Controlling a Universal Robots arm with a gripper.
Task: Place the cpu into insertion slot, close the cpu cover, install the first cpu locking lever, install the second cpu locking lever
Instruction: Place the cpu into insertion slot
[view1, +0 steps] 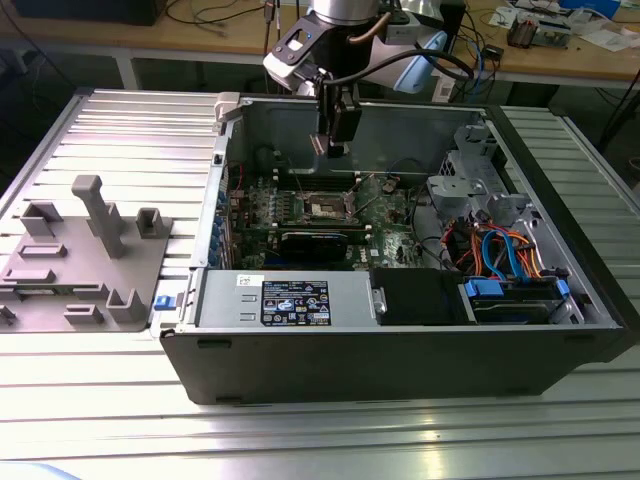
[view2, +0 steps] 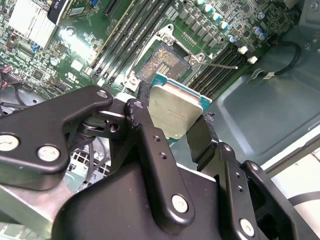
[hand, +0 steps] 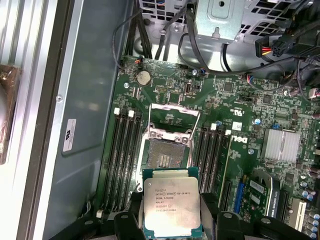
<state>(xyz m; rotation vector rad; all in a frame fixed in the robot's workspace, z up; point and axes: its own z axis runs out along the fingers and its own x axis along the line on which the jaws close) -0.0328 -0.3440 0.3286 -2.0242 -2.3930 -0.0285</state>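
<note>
So, cpu (hand: 171, 207): pinched by two opposite edges in the clenched jaws, hanging above the insertion slot (hand: 164, 155), not touching it.
Handling: light, stiff, fragile I'd guess; edges only, never the underside.
cpu cover (hand: 172, 117): flipped open at the insertion slot's edge.
Surface (view1: 120, 140): ribbed metal under the case (view1: 400, 360) that houses the insertion slot.
Room: loose cables (view1: 215, 15) well beyond.

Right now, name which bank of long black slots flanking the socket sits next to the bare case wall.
The bank between the insertion slot and the grey case wall; the other bank lies toward the finned heatsink.
</note>
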